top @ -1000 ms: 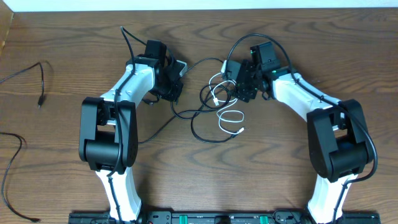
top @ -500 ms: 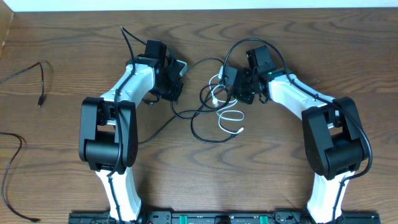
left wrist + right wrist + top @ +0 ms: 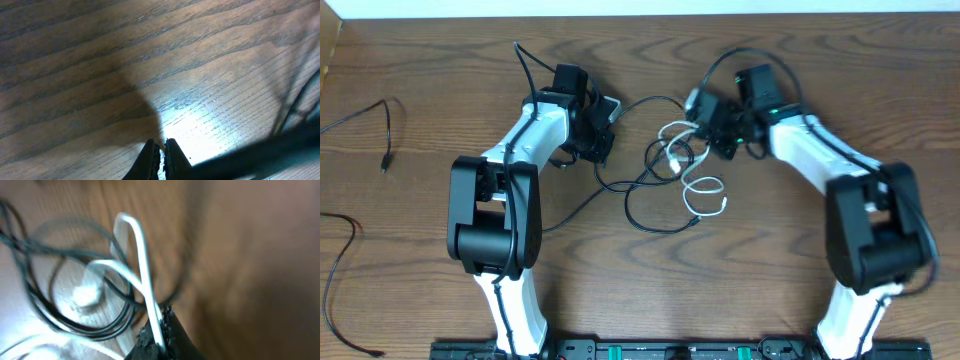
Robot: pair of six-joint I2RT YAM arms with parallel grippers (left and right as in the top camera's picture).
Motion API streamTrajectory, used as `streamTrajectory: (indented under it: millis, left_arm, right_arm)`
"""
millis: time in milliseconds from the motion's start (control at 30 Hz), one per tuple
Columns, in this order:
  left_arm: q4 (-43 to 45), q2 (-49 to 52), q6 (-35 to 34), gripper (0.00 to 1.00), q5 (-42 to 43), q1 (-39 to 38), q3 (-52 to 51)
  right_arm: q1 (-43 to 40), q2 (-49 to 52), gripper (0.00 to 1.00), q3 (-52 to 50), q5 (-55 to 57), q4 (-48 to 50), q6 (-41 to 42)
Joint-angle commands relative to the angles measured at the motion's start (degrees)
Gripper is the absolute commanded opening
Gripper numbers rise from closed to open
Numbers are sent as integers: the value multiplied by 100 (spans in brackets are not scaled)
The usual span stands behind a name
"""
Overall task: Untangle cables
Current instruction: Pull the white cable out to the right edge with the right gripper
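A tangle of thin black cables (image 3: 642,180) lies on the wooden table (image 3: 770,260) between the arms, with a short white cable (image 3: 703,187) looped through it. My right gripper (image 3: 705,118) hangs at the tangle's upper right. In the right wrist view it (image 3: 159,327) is shut on the white cable (image 3: 142,275), which rises in a bend above dark loops (image 3: 30,295). My left gripper (image 3: 599,150) sits at the tangle's left edge. In the left wrist view it (image 3: 161,149) is shut just above bare wood, with a black cable between the jaws. A blurred black cord (image 3: 260,150) passes beside it.
Two separate black cables lie far to the left, one near the back (image 3: 385,130) and one near the front left edge (image 3: 340,270). Both arm bases stand at the table's front edge.
My right gripper has shut on the white cable and lifted a little, dragging the white loops to the right. The left arm has not moved.
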Motion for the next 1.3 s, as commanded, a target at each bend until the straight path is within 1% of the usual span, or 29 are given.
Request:
streamTrajectory:
  millis: [0,200,433,700,800,900,967,1000,1033,1067,1100,1267]
  left_arm:
    - [0,-20,-26,8,70,-9,-28]
    - [2,-20,-26,8,70,-9,-28]
    - [0,-20,-26,7,70,-9,-28]
    - [0,-20,-24,8,68,-7,-28]
    - [2,-20,-24,8,70,-7,-26]
    - [2,-20,-24,8,70,-7,-26]
    - [2,-20,-24,7,68,-7,-28]
    - [2,-20,-24,7,68,-7,-28]
    - [2,-20,-24,8,70,-7,-28]
    - [2,-20,-24,8,68,-7,-28]
    - [2,-20,-24,7,68,-7,-26]
    - [2,-20,-2,8,68,-7,-28]
  right_arm:
    - [-332,-966,1,15,-800,33,479]
    - [-807,-2127,1,15,-796,-61,564]
    - [-1403,-2839,1,15,-710,-223,564]
    - [-2046,-2927,1,15,-710,-927,557]
    - [-2166,-2927,4,15,-708,-1187,553]
    - [-2249,-2927,9,15,-649,-1576,195]
    - [-2264,-2927,10,15,-396,-1847,-63]
    - [-2262,-2927,10,15,-184,-1950,-138]
    - [-2262,-2927,8,15,50,-2024,-155]
    - [-2262,-2927,3,15,175,-2050,-153]
    - [-2264,-2927,1,15,271,-2074,-153]
    - [-2312,-2959,1,15,391,-1989,-153]
